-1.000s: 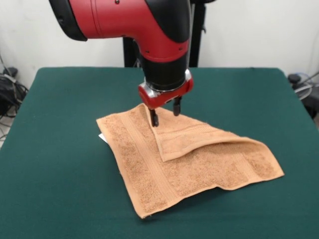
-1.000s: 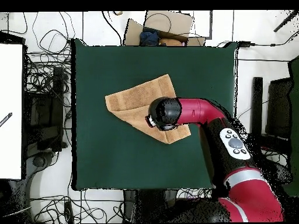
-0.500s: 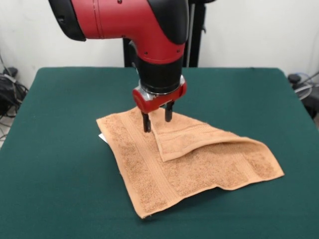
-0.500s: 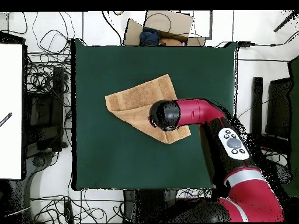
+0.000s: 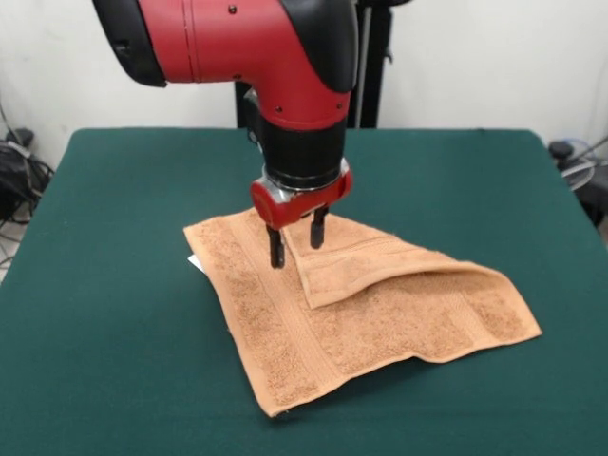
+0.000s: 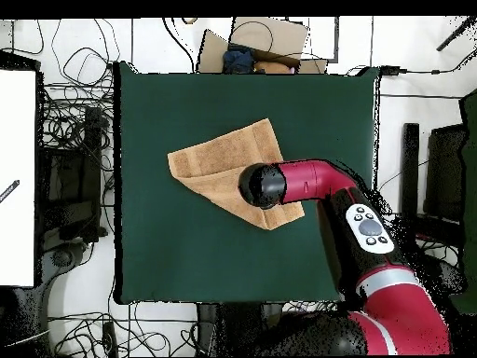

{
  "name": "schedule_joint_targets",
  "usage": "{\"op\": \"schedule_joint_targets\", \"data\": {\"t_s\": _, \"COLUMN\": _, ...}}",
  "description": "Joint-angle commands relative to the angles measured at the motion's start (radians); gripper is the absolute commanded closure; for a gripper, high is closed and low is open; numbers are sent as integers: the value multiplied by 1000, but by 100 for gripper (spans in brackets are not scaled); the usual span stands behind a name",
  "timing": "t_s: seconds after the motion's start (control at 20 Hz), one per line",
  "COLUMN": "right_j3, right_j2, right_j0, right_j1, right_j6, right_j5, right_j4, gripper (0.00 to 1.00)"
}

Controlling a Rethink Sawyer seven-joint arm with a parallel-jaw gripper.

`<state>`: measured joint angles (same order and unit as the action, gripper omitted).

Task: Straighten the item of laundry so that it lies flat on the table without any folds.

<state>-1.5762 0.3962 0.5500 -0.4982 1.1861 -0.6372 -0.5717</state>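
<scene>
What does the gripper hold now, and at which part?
Nothing: the gripper stands open over the towel, near the folded flap's edge.

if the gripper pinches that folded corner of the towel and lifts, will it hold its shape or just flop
Probably flop: the towel already drapes in a soft fold over itself. Its looped terry surface looks grippy, so it likely won't slip from the open gripper once that shuts. Dragged, it may bunch on the felt-like table.

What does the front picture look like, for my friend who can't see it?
An orange-tan towel lies on a dark green table with one corner folded over on top of itself. A red and black robot arm reaches down from above, and its open gripper hangs at the tip of that folded flap, holding nothing.
</scene>
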Motion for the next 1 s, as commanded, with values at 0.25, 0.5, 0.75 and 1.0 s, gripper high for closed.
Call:
{"op": "schedule_joint_targets", "data": {"t_s": 0.25, "right_j3": 38, "right_j2": 24, "right_j0": 1, "right_j1": 78, "right_j6": -3, "right_j5": 85, "right_j4": -65, "gripper": 0}}
{"op": "schedule_joint_targets", "data": {"t_s": 0.5, "right_j3": 29, "right_j2": 29, "right_j0": 8, "right_j1": 102, "right_j6": -2, "right_j5": 74, "right_j4": -50, "gripper": 0}}
{"op": "schedule_joint_targets", "data": {"t_s": 0.75, "right_j3": 23, "right_j2": 27, "right_j0": 10, "right_j1": 104, "right_j6": 7, "right_j5": 95, "right_j4": -56, "gripper": 0}}
{"op": "schedule_joint_targets", "data": {"t_s": 1.0, "right_j3": 25, "right_j2": 26, "right_j0": 12, "right_j1": 113, "right_j6": 5, "right_j5": 99, "right_j4": -59, "gripper": 0}}
